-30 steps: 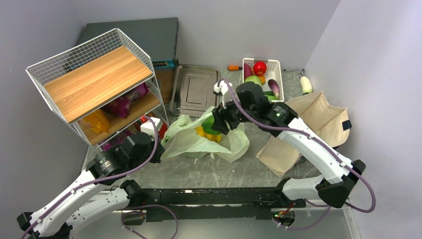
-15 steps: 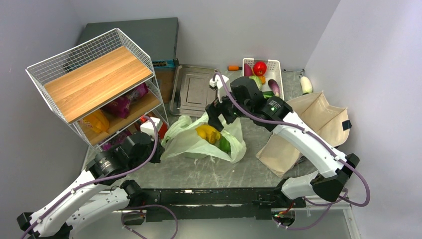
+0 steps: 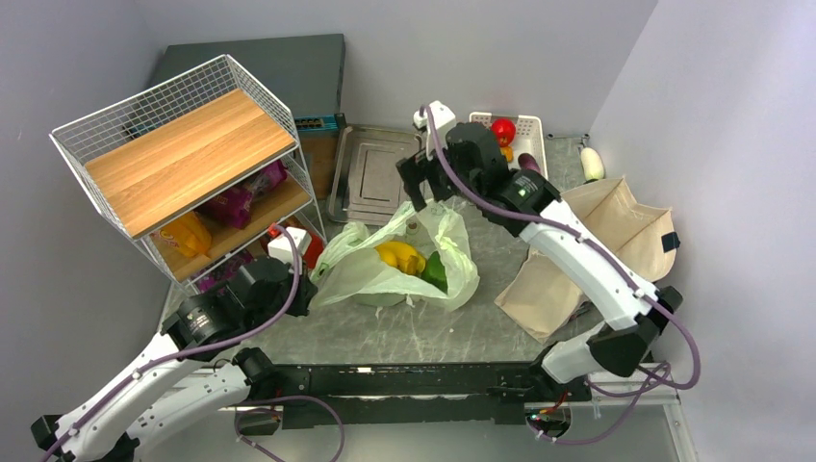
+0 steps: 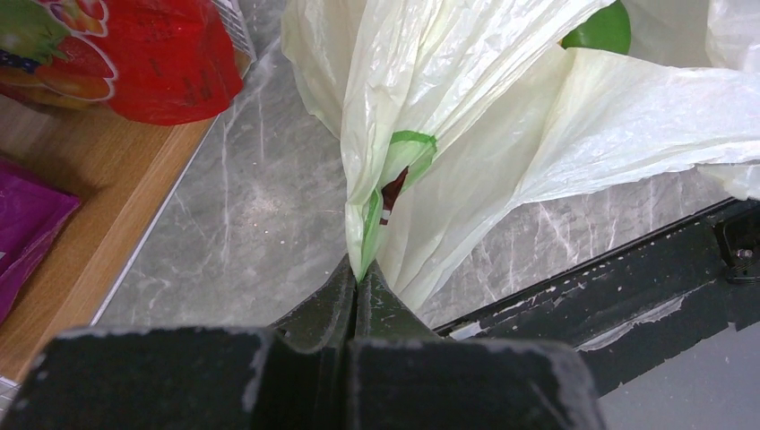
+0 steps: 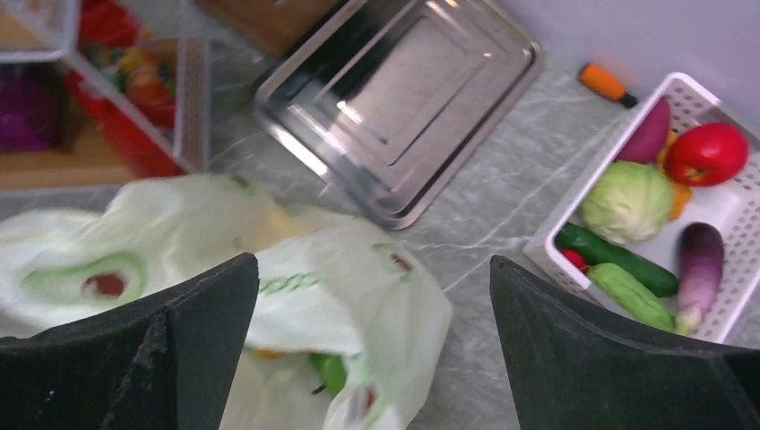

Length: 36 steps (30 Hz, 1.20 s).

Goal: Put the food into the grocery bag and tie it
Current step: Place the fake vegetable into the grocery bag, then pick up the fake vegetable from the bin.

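The grocery bag, pale green with avocado prints, lies open in the middle of the table. Inside it sit a yellow food item and a glossy green fruit. My left gripper is shut on the bag's near-left edge; the left wrist view shows the plastic pinched at the tips of that gripper, with the green fruit beyond. My right gripper hangs open and empty above the bag's far rim. Below that gripper in the right wrist view lie the bag and the green fruit.
A wire rack with a wooden shelf stands at the left, a red packet at its foot. A metal tray lies behind the bag. A white basket of vegetables sits at the back right. A beige canvas tote lies at the right.
My right gripper let go of the green fruit into the bag, opened wide, and rose back toward the tray. The left gripper kept its hold on the bag.
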Motion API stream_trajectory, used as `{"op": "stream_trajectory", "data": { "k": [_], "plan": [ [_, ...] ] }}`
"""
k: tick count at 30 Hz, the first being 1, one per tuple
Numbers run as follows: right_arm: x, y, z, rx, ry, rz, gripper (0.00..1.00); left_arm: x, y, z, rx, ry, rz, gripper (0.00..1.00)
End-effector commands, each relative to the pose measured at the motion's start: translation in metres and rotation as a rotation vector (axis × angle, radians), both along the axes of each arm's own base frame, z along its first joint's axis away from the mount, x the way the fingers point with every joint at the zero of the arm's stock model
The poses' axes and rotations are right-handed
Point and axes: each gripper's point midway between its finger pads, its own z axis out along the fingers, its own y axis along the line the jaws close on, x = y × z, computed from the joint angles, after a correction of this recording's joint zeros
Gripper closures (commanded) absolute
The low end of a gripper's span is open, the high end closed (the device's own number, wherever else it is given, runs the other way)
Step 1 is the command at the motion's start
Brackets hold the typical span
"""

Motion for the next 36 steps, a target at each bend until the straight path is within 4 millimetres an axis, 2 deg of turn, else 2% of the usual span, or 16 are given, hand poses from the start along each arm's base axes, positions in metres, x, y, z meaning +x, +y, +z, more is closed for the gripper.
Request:
{"op": "stream_trajectory", "data": {
  "k": [1, 6, 10, 15, 23, 26, 33, 36],
  "plan": [
    [0.056, -0.032, 0.026, 0.089, -0.05, -0.185, 0.0, 0.003, -0.003, 0.007, -0.028, -0.031, -0.007, 1.0],
    [0.112, -0.08, 0.019, 0.073, -0.036, -0.363, 0.0, 0.002, -0.003, 0.008, -0.03, -0.03, -0.01, 1.0],
    [0.15, -0.109, -0.009, 0.041, -0.005, -0.463, 0.0, 0.002, -0.002, 0.008, -0.027, -0.029, -0.004, 1.0],
    [0.188, -0.149, -0.041, 0.027, 0.07, -0.541, 0.01, 0.002, -0.002, 0.009, -0.04, -0.04, -0.009, 1.0],
    [0.225, -0.196, -0.096, -0.126, 0.148, -0.634, 0.02, 0.002, -0.002, 0.009, -0.034, -0.036, -0.008, 1.0],
    [0.237, -0.215, -0.109, -0.168, 0.167, -0.671, 0.02, 0.002, -0.003, 0.009, -0.035, -0.036, -0.011, 1.0],
    [0.251, -0.246, -0.151, -0.248, 0.241, -0.748, 0.03, 0.002, -0.003, 0.007, -0.029, -0.029, -0.009, 1.0],
    [0.254, -0.251, -0.168, -0.217, 0.28, -0.76, 0.04, 0.002, -0.003, 0.007, -0.027, -0.029, -0.007, 1.0]
  ]
}}
